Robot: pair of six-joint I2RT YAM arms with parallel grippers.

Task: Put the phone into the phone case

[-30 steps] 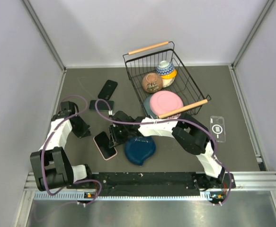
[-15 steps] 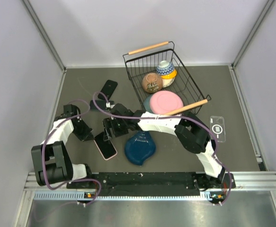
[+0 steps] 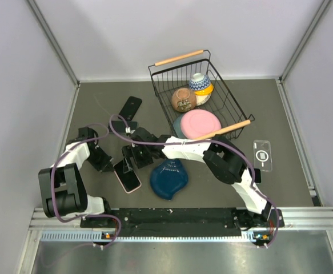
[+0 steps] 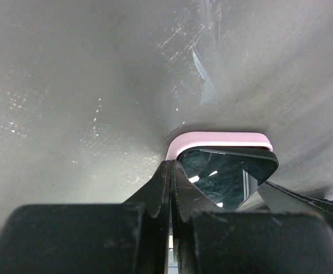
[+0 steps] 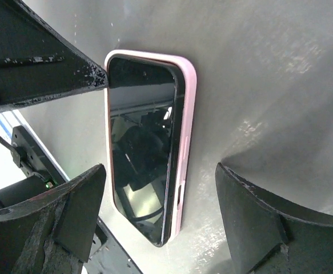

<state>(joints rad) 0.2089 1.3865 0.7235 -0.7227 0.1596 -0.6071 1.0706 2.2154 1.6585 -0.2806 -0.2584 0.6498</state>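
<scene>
Left fingers point(image 4: 161, 191): pressed together into one blunt tip, holding nothing. The tip is set against a corner of the phone point(image 5: 143, 142). Right fingers point(image 5: 252, 217): spread wide, one off each long edge of the phone, clear of it as far as you can see.

Phone lies on the worktop point(image 3: 286, 114), screen up, only partly inside the pink case point(image 5: 188, 108). It sits between the two arms, just beside the blue dish point(image 3: 169, 178). In the right wrist view the case rim shows along one long side and round both ends. The corner under the left tip is hidden, so you cannot tell whether it has snapped home.

Handling, as a judgement:
- Phone: stiff, dense slab with a slick glass face that scratches easily.
- Case: light and rubbery, with a lip that gives and then grips.
- The pair will likely slide on this worktop under a sideways push, so press straight down.

Where to take hold:
- Don't pinch across the glass.
- If you must lift, close on the two long pink edges near the middle, where the rubber grips and the weight balances.
- To seat a corner, use the closed left tip on the phone's edge close to the rim, not mid-screen. Let the right fingers brace the far long side.

Risk: a hard push at one end may pop the other end out.
</scene>
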